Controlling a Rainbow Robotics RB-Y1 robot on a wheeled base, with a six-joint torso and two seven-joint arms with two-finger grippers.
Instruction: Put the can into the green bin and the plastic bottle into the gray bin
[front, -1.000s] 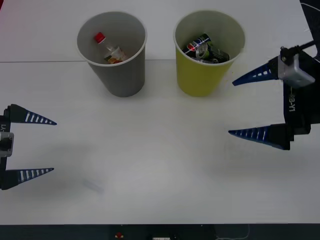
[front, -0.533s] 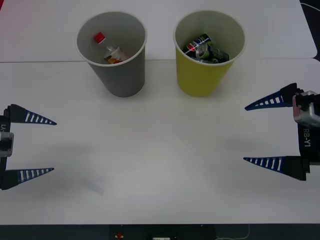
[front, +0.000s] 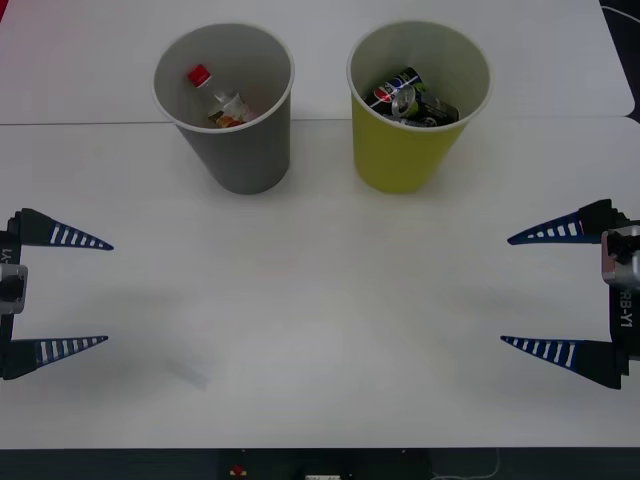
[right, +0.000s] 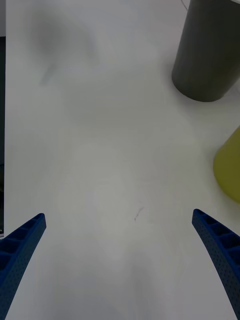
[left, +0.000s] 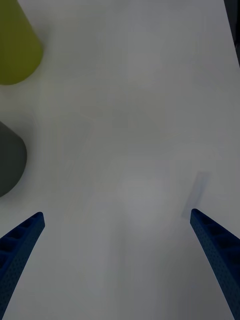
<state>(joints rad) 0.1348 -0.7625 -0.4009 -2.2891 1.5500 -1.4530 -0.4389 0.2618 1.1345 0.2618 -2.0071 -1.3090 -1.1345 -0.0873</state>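
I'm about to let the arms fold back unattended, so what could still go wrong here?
Little, probably. The plastic bottle already lies in the gray bin and the can in the green bin. The right hand hangs open beside the green bin; a careless sweep toward it might tip this light-looking cup. The left hand is open too, on the gray bin's side, with the same smaller risk.
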